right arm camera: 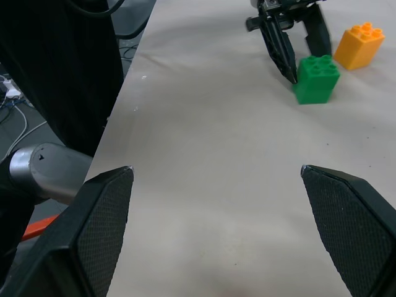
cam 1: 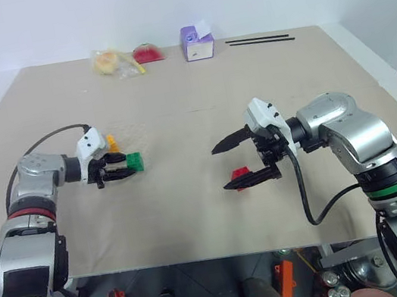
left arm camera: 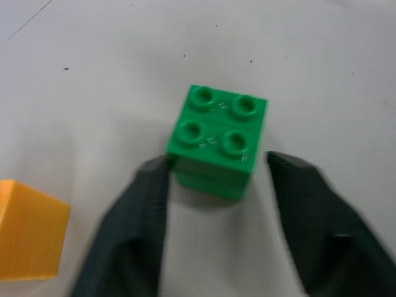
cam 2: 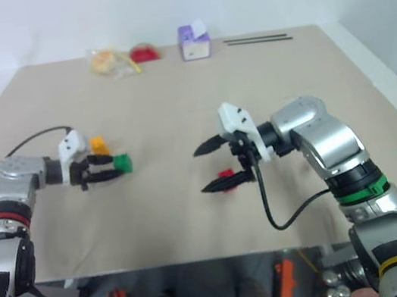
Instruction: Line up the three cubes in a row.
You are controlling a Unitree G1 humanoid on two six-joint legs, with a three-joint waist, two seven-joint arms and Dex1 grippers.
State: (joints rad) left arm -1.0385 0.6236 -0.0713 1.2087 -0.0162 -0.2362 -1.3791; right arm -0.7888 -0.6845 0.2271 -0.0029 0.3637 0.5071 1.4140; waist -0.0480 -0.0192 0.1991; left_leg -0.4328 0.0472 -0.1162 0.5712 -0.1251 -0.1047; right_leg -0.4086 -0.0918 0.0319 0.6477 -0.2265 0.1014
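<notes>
The green cube (left arm camera: 216, 139) sits studs-up on the tan table, at the tips of my left gripper (cam 1: 126, 164). Its black fingers (left arm camera: 139, 216) stand on either side of the cube's near end, one at the corner and the other a small gap away, so the gripper is open. The yellow-orange cube (cam 1: 112, 142) stands just behind the gripper, close to the green one. At mid-table my right gripper (cam 1: 220, 168) points left with its jaws wide open and nothing between them. The red cube (cam 1: 240, 172) lies on the table by its lower finger.
Along the far edge of the table (cam 1: 195, 218) lie a clear bag with yellow contents (cam 1: 112, 62), a red item (cam 1: 148, 53), a purple-and-white box (cam 1: 197, 42) and two black sticks (cam 1: 258, 39). Bare table stretches between the two grippers.
</notes>
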